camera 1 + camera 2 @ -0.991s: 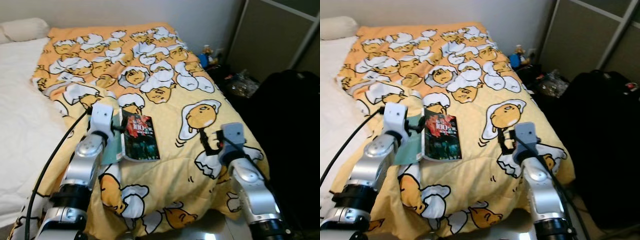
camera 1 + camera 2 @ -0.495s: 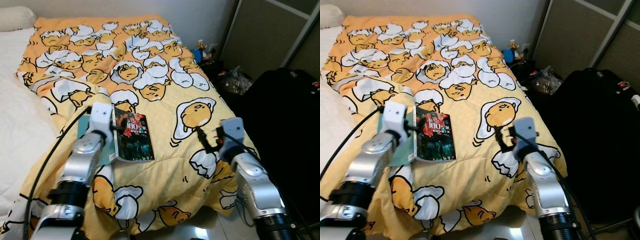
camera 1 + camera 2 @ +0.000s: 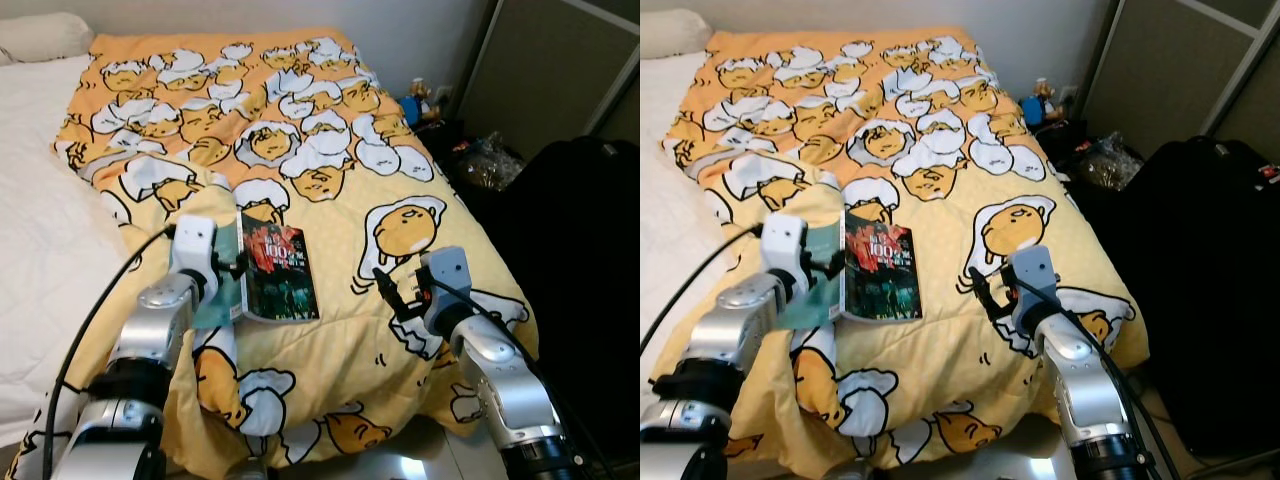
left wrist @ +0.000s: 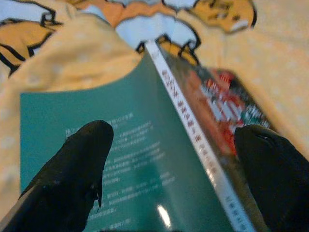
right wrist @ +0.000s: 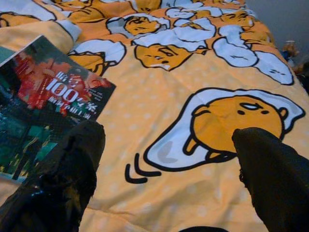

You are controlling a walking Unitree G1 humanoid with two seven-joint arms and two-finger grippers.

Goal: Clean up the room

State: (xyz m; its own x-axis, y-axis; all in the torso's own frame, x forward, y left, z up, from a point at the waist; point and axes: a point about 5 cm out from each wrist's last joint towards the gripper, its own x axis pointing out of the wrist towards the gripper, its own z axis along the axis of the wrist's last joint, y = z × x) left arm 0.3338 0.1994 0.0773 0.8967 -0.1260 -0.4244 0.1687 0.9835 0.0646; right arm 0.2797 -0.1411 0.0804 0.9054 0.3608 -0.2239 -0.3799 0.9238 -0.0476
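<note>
Clearly the book [image 3: 276, 273] is the thing in hand: it is seen just left of centre in the left eye frame, lying partly open and face down on the yellow egg-print duvet [image 3: 330, 120], dark cover to the right, teal back cover to the left. Large white figures "100" can be read on the cover; the characters around them are too small to read, and the pale lines on the teal back are blurred. The left gripper [image 4: 174, 179] is set wide open astride the spine, one finger over each cover, and nothing is gripped. Compared with a second ago, the fingers are seen nearer the spine, so a grasp is judged imminent, though not begun. At centre right the right gripper [image 3: 392, 297] is held open and empty above the duvet. Along the left edge lies a white sheet [image 3: 40, 200].
</note>
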